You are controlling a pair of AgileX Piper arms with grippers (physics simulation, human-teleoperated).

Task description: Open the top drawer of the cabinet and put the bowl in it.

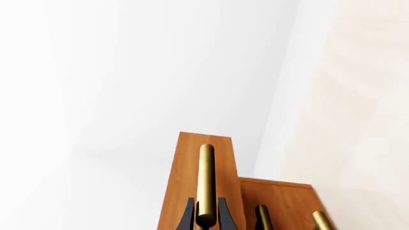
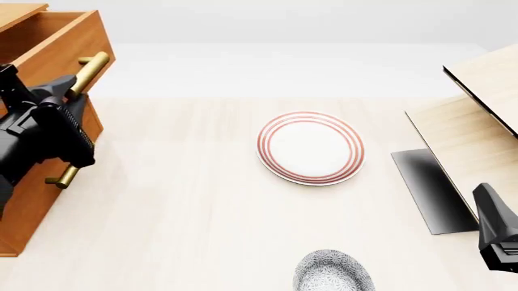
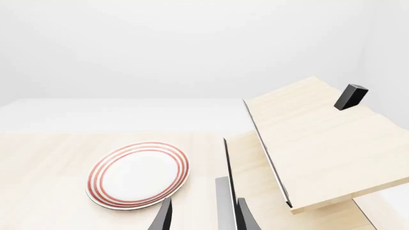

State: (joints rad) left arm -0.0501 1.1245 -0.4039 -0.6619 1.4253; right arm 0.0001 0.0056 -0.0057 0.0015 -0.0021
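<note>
Left gripper (image 1: 206, 218) clamped on brass bar handle (image 1: 206, 182) of half-open orange-brown wooden top drawer (image 2: 60, 39), right gripper (image 3: 201, 215) apart and idle, speckled grey-blue bowl (image 2: 332, 271) at near table edge; risks skewed pull slipping off handle.

Pale light-wood desk (image 2: 202, 200) under even, diffuse light. Plain white wall (image 3: 191, 48) behind. Pale light-wood structure (image 2: 477, 121) stands at the right.

At the bench's (image 2: 202, 200) left edge the top drawer (image 2: 57, 36) stands pulled out of the cabinet (image 2: 33, 200), the left gripper (image 2: 69, 100) at its brass handle (image 2: 89, 73). A red-ringed plate (image 2: 311, 147) sits mid-bench; the bowl (image 2: 333, 273) lies at the near edge.
</note>
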